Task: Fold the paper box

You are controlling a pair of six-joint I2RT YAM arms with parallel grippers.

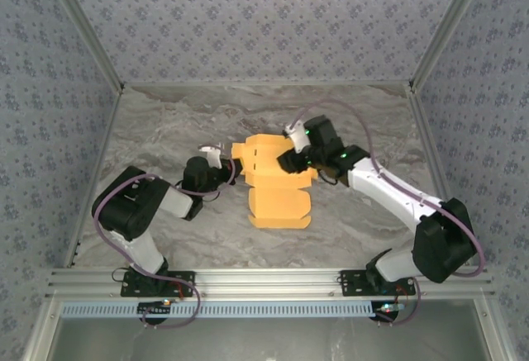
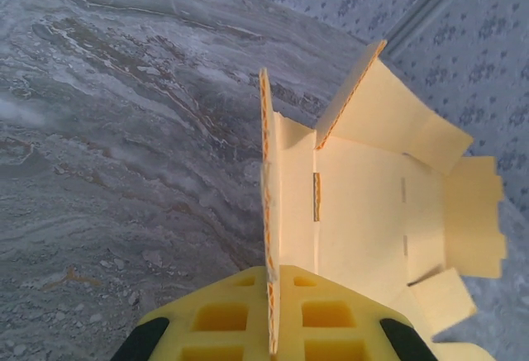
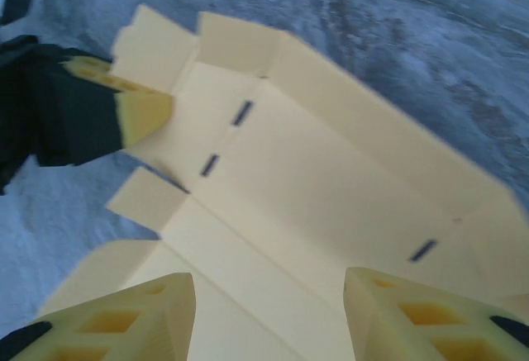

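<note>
Left end effector (image 2: 271, 315) is clamped on an upright side flap of the orange-yellow thin card paper box (image 1: 278, 200), mid-bench. Right end effector (image 3: 269, 311) sits over the card's far-right edge, fingers apart. Open grey marbled bench (image 1: 157, 121) surrounds the card.

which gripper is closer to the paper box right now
Left. The left gripper is shut on an upright wall of the paper box, touching it; the right gripper hangs open over the box's right side, contact unclear.
</note>
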